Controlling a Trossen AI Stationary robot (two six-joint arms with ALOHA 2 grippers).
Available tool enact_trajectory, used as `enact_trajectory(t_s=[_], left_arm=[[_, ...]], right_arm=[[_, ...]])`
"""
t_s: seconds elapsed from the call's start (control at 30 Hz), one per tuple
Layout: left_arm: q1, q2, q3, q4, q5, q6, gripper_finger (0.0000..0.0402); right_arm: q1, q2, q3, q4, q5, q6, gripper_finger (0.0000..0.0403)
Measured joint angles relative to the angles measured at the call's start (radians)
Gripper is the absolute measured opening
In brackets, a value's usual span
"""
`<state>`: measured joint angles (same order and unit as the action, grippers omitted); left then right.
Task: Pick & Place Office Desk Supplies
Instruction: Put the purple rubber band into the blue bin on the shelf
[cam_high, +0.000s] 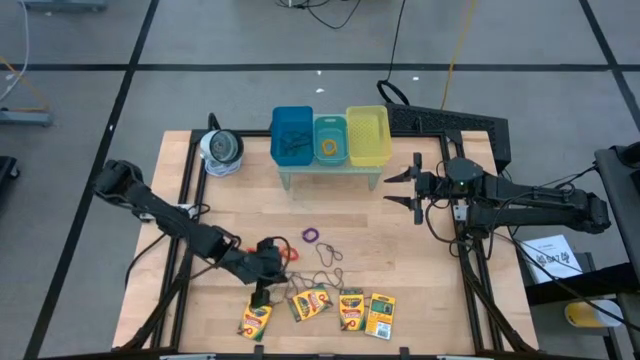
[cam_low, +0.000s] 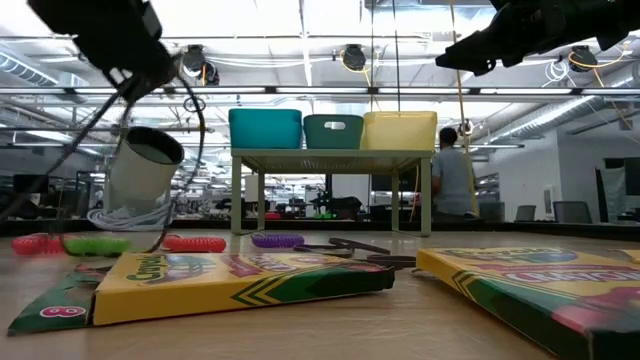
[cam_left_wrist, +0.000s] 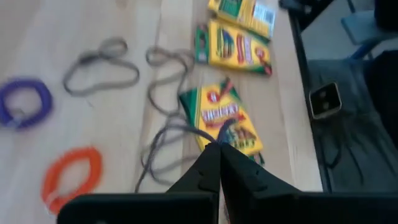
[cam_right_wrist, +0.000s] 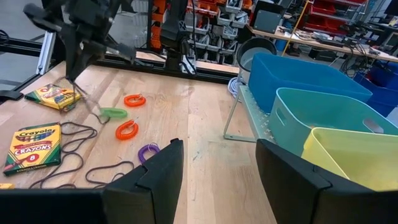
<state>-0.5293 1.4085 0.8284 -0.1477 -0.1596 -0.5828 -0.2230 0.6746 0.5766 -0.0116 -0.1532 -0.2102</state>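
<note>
Several yellow-and-green crayon boxes (cam_high: 351, 310) lie flat along the table's near edge. A purple ring (cam_high: 311, 235), orange rings (cam_right_wrist: 126, 129) and a green ring (cam_right_wrist: 113, 113) lie on the wood, with brownish wiry loops (cam_high: 325, 255) between them. My left gripper (cam_high: 262, 288) hovers above the leftmost crayon boxes, shut on one wiry loop (cam_left_wrist: 168, 134). My right gripper (cam_high: 405, 187) waits open in the air, right of the bins. My left gripper (cam_left_wrist: 219, 152) pinches a brownish wiry loop at one end (cam_left_wrist: 208, 138) between its shut fingertips, coming from above and pointing down. The loop trails slack below the fingers (cam_right_wrist: 87, 99), and its lower part (cam_left_wrist: 149, 168) lies on the table.
A blue bin (cam_high: 292, 135), a teal bin (cam_high: 330, 140) and a yellow bin (cam_high: 367, 135) stand on a small raised rack at the table's far side. A round silvery-white roll (cam_high: 220, 150) sits left of them. Bare wood lies between the rack and the rings.
</note>
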Motion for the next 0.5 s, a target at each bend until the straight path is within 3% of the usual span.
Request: enact_trajectory(t_s=[0.5], left_arm=[[0.000,-0.063,0.001,0.077,-0.108,0.136,0.0009]], right_arm=[[0.000,0.000,0.000,0.000,0.000,0.000,0.0194]])
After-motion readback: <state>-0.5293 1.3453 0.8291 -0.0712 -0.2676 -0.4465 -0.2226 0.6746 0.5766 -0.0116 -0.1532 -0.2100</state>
